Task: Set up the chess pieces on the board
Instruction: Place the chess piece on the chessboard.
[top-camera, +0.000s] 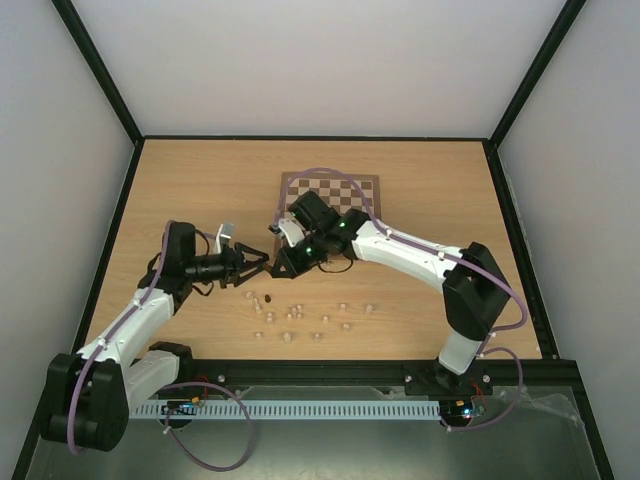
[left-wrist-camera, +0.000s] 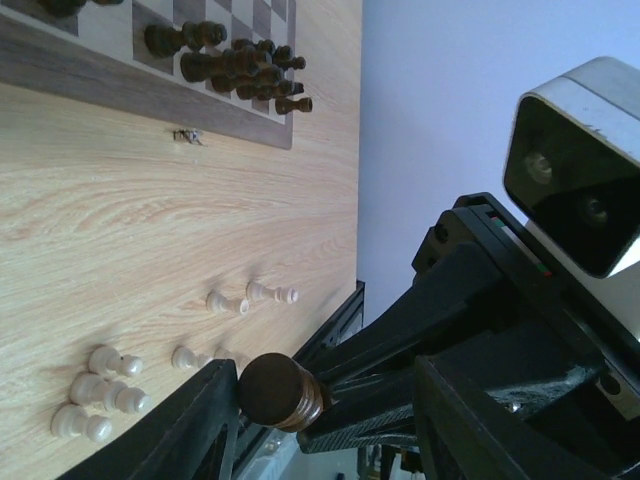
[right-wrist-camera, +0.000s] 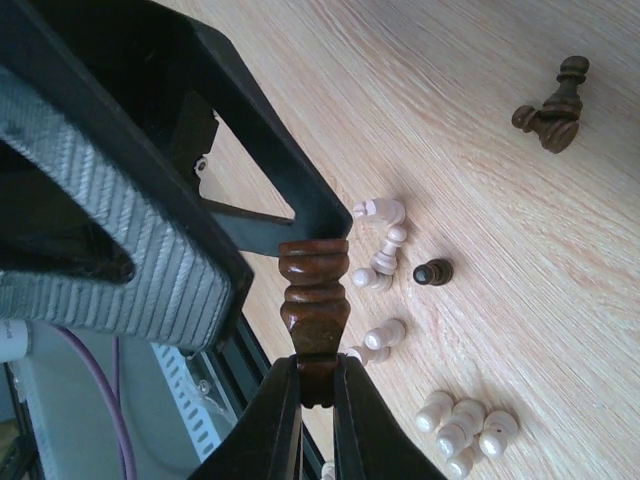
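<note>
Pale tabletop (top-camera: 200, 190) below, loose chess pieces (right-wrist-camera: 467, 430) near, the board (top-camera: 330, 177) beyond, my right gripper (right-wrist-camera: 315, 378) pinches a dark chessman (right-wrist-camera: 314, 295) by one end, my left gripper (left-wrist-camera: 325, 385) spread beside it; probably light, slick, rigid, so I'd clamp its waist
</note>
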